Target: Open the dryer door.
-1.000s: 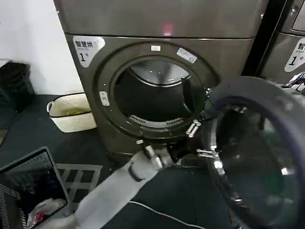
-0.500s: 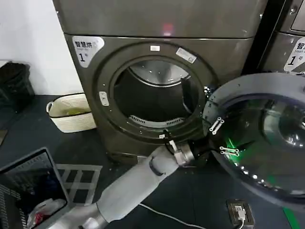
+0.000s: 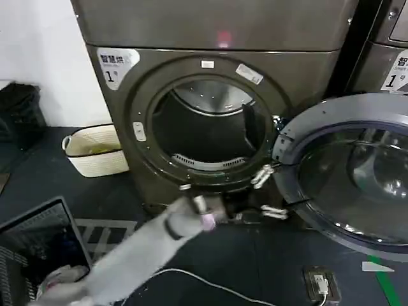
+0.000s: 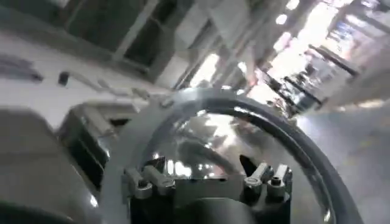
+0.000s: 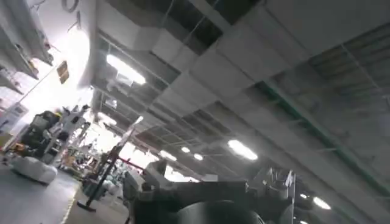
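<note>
Jaws of the left gripper (image 3: 262, 192) stand spread, pinching nothing, just below the drum opening (image 3: 207, 124) and just off the near edge of the dryer door (image 3: 347, 169); whether a tip touches the rim cannot be told, since the arm is smeared with motion. That left arm reaches in from about 7 o'clock of the head view toward its centre. From the left wrist view the two jaw tips (image 4: 268, 178) sit apart, with the door's round ring (image 4: 201, 100) arching beyond them. Swung wide on its hinge, the dryer door hangs at 3 o'clock of the opening, its inner face with the grey plastic rim turned outward toward the camera, the dark glass glinting in the middle. Its right portion is cut off by the frame edge, and its lower rim lies near the dark floor (image 3: 255, 261). The dryer (image 3: 210, 32) stands upright, its round mouth facing forward, a white "1" sticker (image 3: 118, 65) at 10 o'clock of the opening. A second machine (image 3: 389, 51) is only partly seen at 2 o'clock. A cream basket (image 3: 95, 150) sits on the floor at 9 o'clock. The right gripper (image 5: 210, 189) points up at a ceiling (image 5: 244, 79) with strip lights, its jaws apart and holding nothing.
</note>
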`<state>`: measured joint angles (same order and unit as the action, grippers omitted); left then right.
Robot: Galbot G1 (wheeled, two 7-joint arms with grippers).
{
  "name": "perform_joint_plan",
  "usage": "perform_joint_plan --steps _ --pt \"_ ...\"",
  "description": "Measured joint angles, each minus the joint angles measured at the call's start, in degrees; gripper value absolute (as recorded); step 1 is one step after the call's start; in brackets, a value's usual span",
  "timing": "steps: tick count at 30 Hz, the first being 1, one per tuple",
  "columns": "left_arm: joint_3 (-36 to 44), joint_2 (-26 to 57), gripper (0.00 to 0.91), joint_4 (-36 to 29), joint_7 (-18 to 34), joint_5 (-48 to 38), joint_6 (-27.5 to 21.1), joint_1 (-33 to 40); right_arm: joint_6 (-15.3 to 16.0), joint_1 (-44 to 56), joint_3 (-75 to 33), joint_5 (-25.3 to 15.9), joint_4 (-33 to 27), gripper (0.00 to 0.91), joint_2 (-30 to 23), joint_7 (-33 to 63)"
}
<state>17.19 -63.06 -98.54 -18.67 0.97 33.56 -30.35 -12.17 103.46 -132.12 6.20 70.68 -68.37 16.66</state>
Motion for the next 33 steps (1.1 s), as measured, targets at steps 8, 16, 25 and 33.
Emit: perform_joint_plan --steps 8,16,25,33 --pt "-6.9 18.4 0.907 -6.18 -4.77 10.71 13.72 -4.7 0.38 -1.1 0.7 1.67 -2.03 0.907 2.1 -1.6" --pt "-19.77 35.8 0.907 -5.21 -4.81 28.89 13.73 -14.49 1.05 -2.09 2.26 7.16 -2.12 0.907 2.6 -4.05" --pt "-24.71 50.05 0.907 5.27 0.37 61.2 13.74 -19.16 -0.98 -3.21 3.88 12.64 -2.39 0.907 2.63 -5.19" --pt "-26.13 52.9 0.907 14.37 -0.6 79.85 13.72 -20.5 -1.75 -3.97 5.31 12.57 -2.2 0.907 1.83 -5.78"
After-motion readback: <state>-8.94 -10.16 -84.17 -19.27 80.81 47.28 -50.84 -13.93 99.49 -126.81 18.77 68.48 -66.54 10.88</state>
